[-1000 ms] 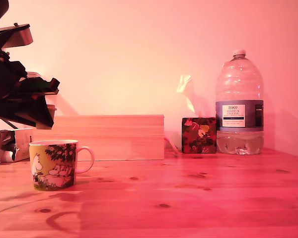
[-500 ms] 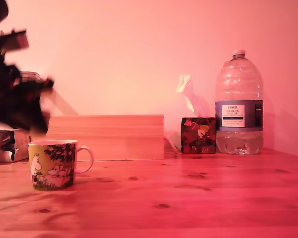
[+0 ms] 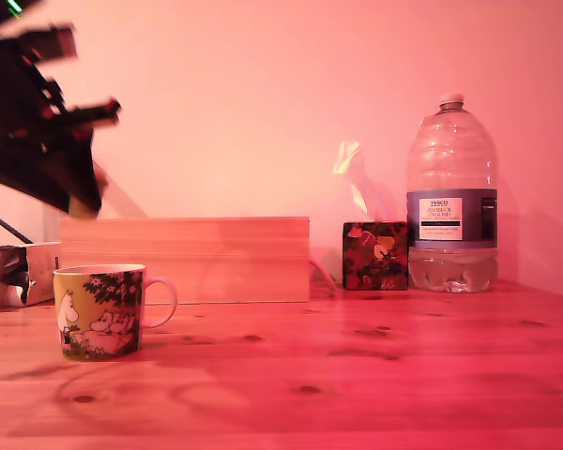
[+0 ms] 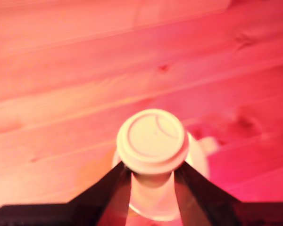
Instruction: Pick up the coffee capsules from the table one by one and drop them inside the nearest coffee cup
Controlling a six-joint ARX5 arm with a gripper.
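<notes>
One capsule (image 4: 152,141) is held between the two dark fingers (image 4: 108,190) of the gripper (image 4: 152,176), as seen in the wrist view: the jaws are closed partway onto its tapered body, and its pale flat round face is turned toward the camera. Directly behind the capsule in that view a pale round rim of the cup (image 4: 198,155) is partly seen, with a small bump at one side that may be the handle; the picture is blurred, so this cannot be told for sure. Around it the bench (image 4: 61,84) is shown, light wood with grain and dark knots.

In the exterior view the gripper (image 3: 70,169) is seen as a dark, motion-blurred shape at the upper part of the exterior view's left, hanging above the cup (image 3: 99,310) and well clear of its rim. The capsule cannot be made out in that view. The cup is stood upright on the bench (image 3: 357,375), handle turned to the exterior view's right, white cartoon figures and dark foliage on its yellow side.

Behind the cup a plain wooden box (image 3: 197,258) is laid along the wall. At the far left edge a small crumpled carton (image 3: 19,272) is seen. To the exterior view's right a dark floral tissue box (image 3: 375,255) with a tissue sticking up is placed, and just beside it a large clear water bottle (image 3: 451,202), labelled, with water only in its lower part.
</notes>
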